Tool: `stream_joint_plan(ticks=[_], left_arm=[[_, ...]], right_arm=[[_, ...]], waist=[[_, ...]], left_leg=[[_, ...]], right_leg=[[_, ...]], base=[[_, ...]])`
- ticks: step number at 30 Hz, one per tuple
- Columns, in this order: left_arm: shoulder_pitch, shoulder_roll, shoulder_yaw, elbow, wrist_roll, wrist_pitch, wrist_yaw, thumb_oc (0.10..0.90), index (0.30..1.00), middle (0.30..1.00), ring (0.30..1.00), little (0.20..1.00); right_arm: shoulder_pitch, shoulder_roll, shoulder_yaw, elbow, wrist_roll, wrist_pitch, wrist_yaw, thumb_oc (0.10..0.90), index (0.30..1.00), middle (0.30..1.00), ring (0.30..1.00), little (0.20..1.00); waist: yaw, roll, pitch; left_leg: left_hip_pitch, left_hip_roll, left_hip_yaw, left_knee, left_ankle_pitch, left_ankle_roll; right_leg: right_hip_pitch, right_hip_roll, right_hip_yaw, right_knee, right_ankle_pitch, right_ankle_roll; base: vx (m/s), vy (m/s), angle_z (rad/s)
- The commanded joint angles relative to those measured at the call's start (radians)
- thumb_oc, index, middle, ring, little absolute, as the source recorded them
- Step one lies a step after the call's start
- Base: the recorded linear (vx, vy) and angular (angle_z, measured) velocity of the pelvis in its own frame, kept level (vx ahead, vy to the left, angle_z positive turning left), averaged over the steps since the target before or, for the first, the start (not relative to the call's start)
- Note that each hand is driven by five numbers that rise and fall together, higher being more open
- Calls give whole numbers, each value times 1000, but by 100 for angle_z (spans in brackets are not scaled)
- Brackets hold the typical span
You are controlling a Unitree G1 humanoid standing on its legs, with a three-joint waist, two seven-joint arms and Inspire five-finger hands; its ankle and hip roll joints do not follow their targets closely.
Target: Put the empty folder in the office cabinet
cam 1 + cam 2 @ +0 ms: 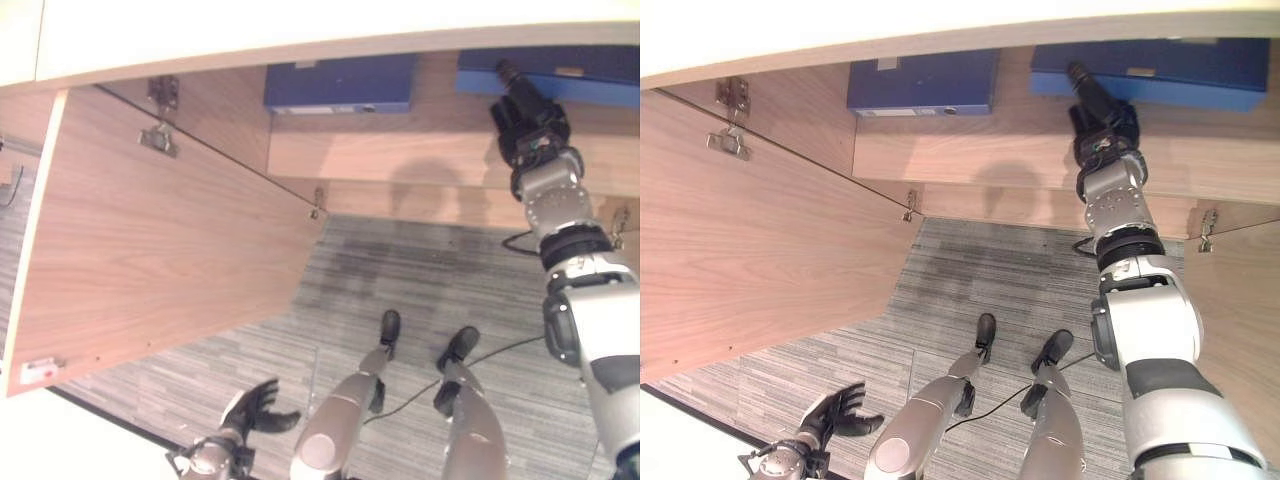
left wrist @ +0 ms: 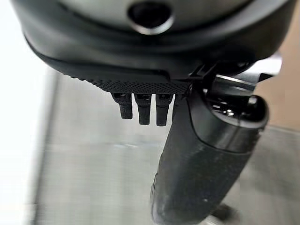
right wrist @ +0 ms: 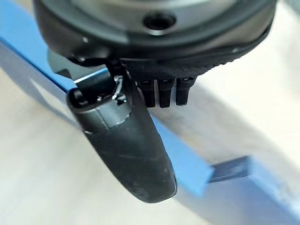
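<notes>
Two flat blue folders are seen on the wooden cabinet shelf: one toward its left end, the other at its right end, touched by the outstretched right hand, fingers relaxed, nothing gripped. Withdrawal could drag that folder off the shelf edge. The left hand hangs low, loosely spread.

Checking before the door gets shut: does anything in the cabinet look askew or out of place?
Nothing stands out. Two blue folders lie flat on the shelf; the right hand reaches to the right one.
</notes>
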Motion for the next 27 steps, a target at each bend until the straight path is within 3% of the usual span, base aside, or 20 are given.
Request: stream_joint_plan(ticks=[1, 8, 13, 16, 17, 18, 19, 20, 24, 26, 27], left_arm=[[69, 94, 6, 97, 29, -10, 14, 800, 900, 900, 900, 900], [92, 63, -7, -17, 21, -15, 13, 800, 900, 900, 900, 900], [126, 65, -1, -96, -10, -14, -5, 800, 900, 900, 900, 900], [149, 88, -16, -173, -25, -10, -41, 800, 900, 900, 900, 900], [157, 112, -28, -222, -28, -8, -67, 800, 900, 900, 900, 900], [158, 111, -27, -224, -29, -6, -67, 800, 900, 900, 900, 900], [173, 139, -36, -292, -29, -1, -89, 800, 900, 900, 900, 900], [174, 139, -35, -296, -29, 1, -89, 800, 900, 900, 900, 900], [238, 232, -15, -493, -26, 25, -124, 800, 900, 900, 900, 900], [254, 246, -5, -520, -28, 26, -124, 800, 900, 900, 900, 900], [239, 215, -11, -446, 3, 50, -106, 800, 900, 900, 900, 900]], right_arm=[[70, -22, 102, -270, 9, -74, 180, 800, 900, 900, 900, 900], [156, 36, 52, -376, 37, -113, 191, 800, 900, 900, 900, 900], [170, 2, 108, -308, -54, -71, 184, 800, 900, 900, 900, 900], [133, -39, 174, -176, -211, 23, 190, 800, 900, 900, 900, 900], [101, -77, 235, -32, -350, 102, 207, 800, 900, 900, 900, 900], [94, -76, 237, -24, -352, 101, 213, 800, 900, 900, 900, 900], [57, -105, 295, 89, -501, 159, 245, 800, 900, 900, 900, 900], [53, -104, 296, 94, -504, 159, 249, 800, 900, 900, 900, 900], [-25, -180, 394, 273, -809, 221, 292, 800, 900, 900, 900, 900], [-52, -197, 417, 293, -861, 218, 281, 800, 900, 900, 900, 900], [-93, -194, 436, 318, -932, 210, 249, 800, 900, 900, 900, 900]], waist=[[35, -42, -56], [25, -38, -58], [17, -38, -55], [12, -44, -56], [8, -49, -55], [7, -48, -54], [2, -51, -52], [1, -51, -52], [-8, -49, -52], [-9, -48, -53], [-15, -52, -55]], left_leg=[[48, -23, -6, -30, -111, -37], [54, -23, -3, -30, -119, -33], [57, -22, 1, -30, -119, -33], [54, -21, 2, -30, -119, -35], [51, -20, 3, -30, -118, -34], [51, -20, 2, -30, -118, -34], [51, -21, 3, -30, -117, -33], [51, -21, 3, -30, -118, -33], [50, -25, -1, -30, -117, -31], [49, -26, -2, -30, -116, -30], [47, -26, 0, -30, -116, -30]], right_leg=[[82, 39, 10, -103, -66, 61], [92, 38, 9, -110, -61, 62], [93, 38, 8, -112, -56, 61], [95, 39, 5, -120, -49, 63], [95, 39, 2, -124, -44, 64], [95, 39, 2, -125, -44, 64], [96, 40, 2, -129, -40, 64], [96, 40, 2, -129, -40, 64], [105, 38, -6, -136, -35, 66], [106, 38, -7, -139, -32, 67], [104, 39, -7, -142, -28, 69]], base=[[-13, -52, 3], [-2, -3, 1], [-4, 0, -3], [0, 0, 0], [0, 0, 0], [0, 0, 0], [0, 0, 0], [0, 0, 0], [0, 4, 1], [0, 0, 0], [0, 0, 0]])
